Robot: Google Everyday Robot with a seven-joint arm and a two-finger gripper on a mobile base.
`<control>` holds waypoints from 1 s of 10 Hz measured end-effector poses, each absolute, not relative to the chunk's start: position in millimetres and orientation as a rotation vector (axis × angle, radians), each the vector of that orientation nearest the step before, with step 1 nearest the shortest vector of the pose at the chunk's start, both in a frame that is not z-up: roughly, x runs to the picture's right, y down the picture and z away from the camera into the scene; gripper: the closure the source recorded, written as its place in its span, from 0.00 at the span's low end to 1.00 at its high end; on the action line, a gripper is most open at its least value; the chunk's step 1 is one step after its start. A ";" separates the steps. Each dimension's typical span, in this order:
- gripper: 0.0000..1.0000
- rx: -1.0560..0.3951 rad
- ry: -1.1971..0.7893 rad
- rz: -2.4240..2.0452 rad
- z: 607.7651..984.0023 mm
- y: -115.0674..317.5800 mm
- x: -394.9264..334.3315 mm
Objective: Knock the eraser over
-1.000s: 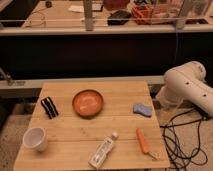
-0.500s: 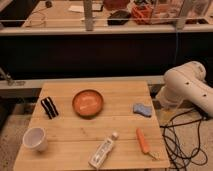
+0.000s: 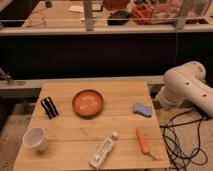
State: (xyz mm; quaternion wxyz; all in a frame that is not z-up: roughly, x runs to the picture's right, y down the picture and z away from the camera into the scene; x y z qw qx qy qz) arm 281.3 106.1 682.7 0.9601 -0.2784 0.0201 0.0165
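The eraser [image 3: 48, 107] is a small black oblong block with pale stripes. It rests on the left side of the wooden table [image 3: 125, 125], above the white cup [image 3: 35, 138]. I see the white arm [image 3: 187, 87] off the table's right edge. The gripper is there too, so nothing of it is near the eraser.
An orange bowl [image 3: 88, 102] sits mid-table. A light-blue lump [image 3: 142, 109] lies at the right. An orange stick-like tool [image 3: 143, 141] and a white tube [image 3: 103, 152] lie near the front. Black cables [image 3: 187, 142] trail on the floor at right. A rail and a cluttered bench stand behind.
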 end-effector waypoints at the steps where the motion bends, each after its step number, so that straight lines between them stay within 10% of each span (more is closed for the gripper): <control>1: 0.20 -0.556 0.035 0.002 680.7 104.5 271.4; 10: 0.20 -0.486 -0.033 -0.329 679.5 82.7 69.5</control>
